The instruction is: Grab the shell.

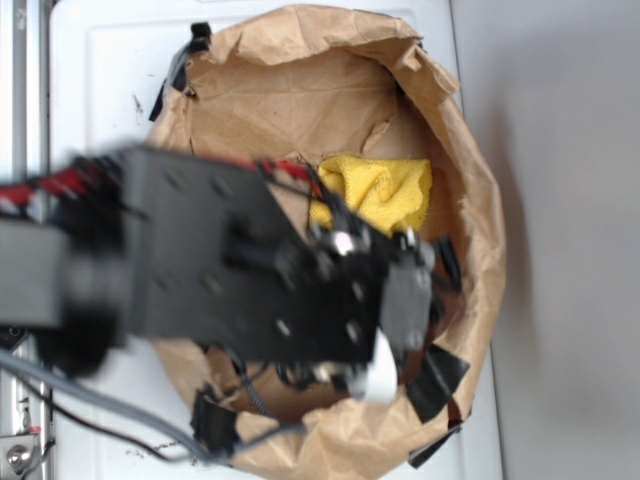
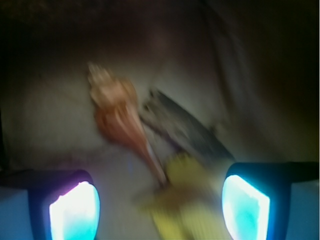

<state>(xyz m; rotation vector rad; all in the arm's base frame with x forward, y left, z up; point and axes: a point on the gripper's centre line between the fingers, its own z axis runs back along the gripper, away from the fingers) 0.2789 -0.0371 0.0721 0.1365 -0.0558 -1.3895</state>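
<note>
In the wrist view the orange-brown shell (image 2: 120, 116) lies on the brown paper, bulbous end up-left, its thin point running down-right toward the space between my fingers. My gripper (image 2: 160, 202) is open, its two glowing pads (image 2: 75, 212) wide apart, and the shell sits just ahead of them, untouched. The picture is blurred. In the exterior view my gripper (image 1: 385, 375) hangs inside the paper bag (image 1: 300, 60) at its lower right, and the arm hides the shell.
A flat dark wood piece (image 2: 187, 130) lies right of the shell. A blurred yellow object (image 2: 187, 200) sits between my fingers. A yellow cloth (image 1: 385, 190) lies in the bag. The bag's crumpled walls ring the work area; black tape strips (image 1: 435, 380) mark its edges.
</note>
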